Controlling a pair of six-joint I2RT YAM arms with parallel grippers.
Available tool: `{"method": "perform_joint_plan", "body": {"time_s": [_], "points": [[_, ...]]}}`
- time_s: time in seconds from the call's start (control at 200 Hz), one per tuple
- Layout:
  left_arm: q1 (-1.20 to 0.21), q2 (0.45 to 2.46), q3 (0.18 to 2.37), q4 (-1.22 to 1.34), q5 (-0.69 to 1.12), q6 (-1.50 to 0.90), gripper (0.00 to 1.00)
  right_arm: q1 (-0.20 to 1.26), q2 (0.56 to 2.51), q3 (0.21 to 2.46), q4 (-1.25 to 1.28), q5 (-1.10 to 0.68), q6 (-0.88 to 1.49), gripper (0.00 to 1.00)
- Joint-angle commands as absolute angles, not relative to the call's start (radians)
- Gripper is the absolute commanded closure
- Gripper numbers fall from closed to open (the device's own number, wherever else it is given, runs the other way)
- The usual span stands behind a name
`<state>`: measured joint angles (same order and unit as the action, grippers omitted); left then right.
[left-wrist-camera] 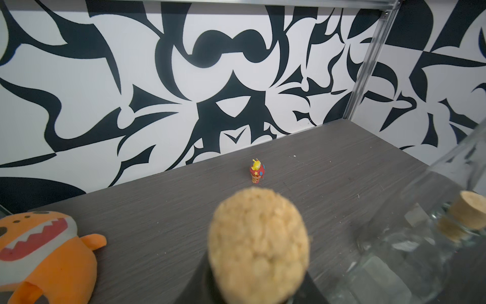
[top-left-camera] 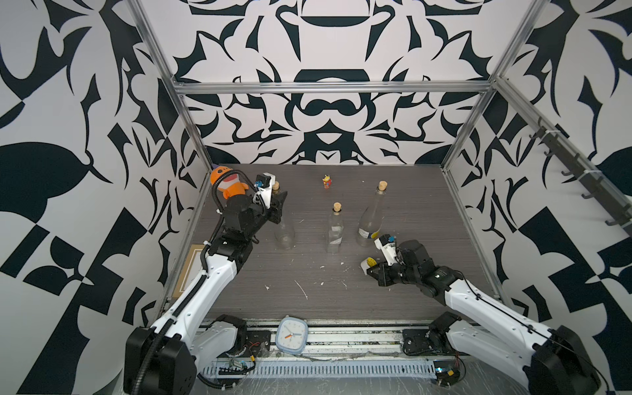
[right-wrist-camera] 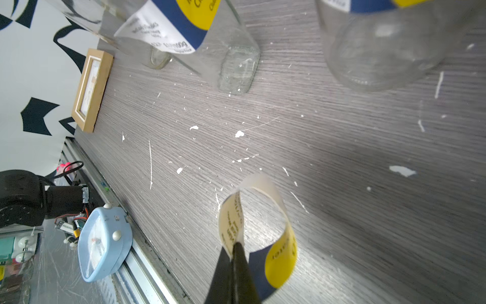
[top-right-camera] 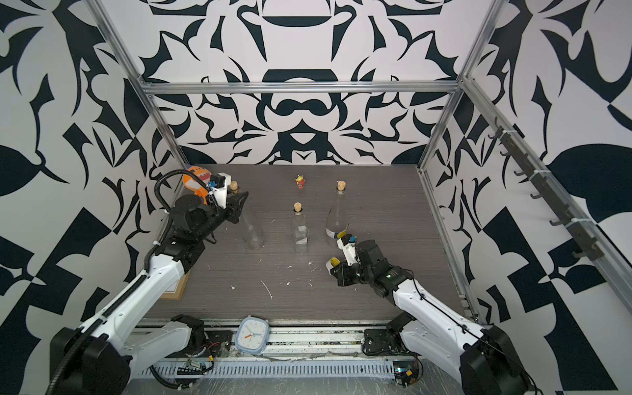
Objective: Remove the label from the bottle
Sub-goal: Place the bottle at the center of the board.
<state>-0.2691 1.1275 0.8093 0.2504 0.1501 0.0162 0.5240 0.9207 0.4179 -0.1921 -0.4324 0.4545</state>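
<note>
Right gripper is pinched fully closed on a curled piece of label, white on one side, yellow and blue on the other. The wrist view shows the two fingers pressed together with the paper edge caught between them. The label is completely off the glass, looped up in front of the gripper, and looks clear of the table. In both top views that arm sits low, just in front of the right bottle but not touching it. That bottle has a base label near the bottom, same blue and yellow colours.

Left gripper is closed around the neck of the left bottle, right under the cork, which fills the lower middle of the left wrist view. The bottle stands upright at the left side of the table.

The middle bottle stands between the two, corked and upright, with nothing touching it. Lots of little white scraps are scattered over the table in front of the bottles.

Other bits: an orange plush in the back left corner, a tiny figurine at the back, a wooden frame along the left edge, and a blue clock on the front rail.
</note>
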Motion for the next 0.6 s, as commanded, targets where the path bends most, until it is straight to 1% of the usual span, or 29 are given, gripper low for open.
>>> {"method": "perform_joint_plan", "body": {"time_s": [0.0, 0.085, 0.11, 0.185, 0.375, 0.595], "points": [[-0.239, 1.212, 0.848, 0.331, 0.187, 0.029, 1.00, 0.522, 0.893, 0.420, -0.203, -0.420, 0.468, 1.00], [-0.235, 1.267, 0.896, 0.364, 0.201, 0.041, 1.00, 0.521, 0.884, 0.423, -0.203, -0.438, 0.460, 1.00], [-0.234, 1.318, 0.916, 0.363, 0.201, 0.048, 1.00, 0.521, 0.880, 0.425, -0.203, -0.440, 0.459, 1.00], [-0.229, 1.384, 0.970, 0.358, 0.205, 0.056, 1.00, 0.520, 0.873, 0.429, -0.201, -0.450, 0.454, 1.00], [-0.195, 1.512, 1.062, 0.379, 0.239, 0.051, 1.00, 0.520, 0.844, 0.439, -0.191, -0.507, 0.435, 1.00], [-0.183, 1.576, 1.126, 0.359, 0.269, 0.045, 1.00, 0.521, 0.790, 0.454, -0.221, -0.477, 0.427, 1.00]]}}
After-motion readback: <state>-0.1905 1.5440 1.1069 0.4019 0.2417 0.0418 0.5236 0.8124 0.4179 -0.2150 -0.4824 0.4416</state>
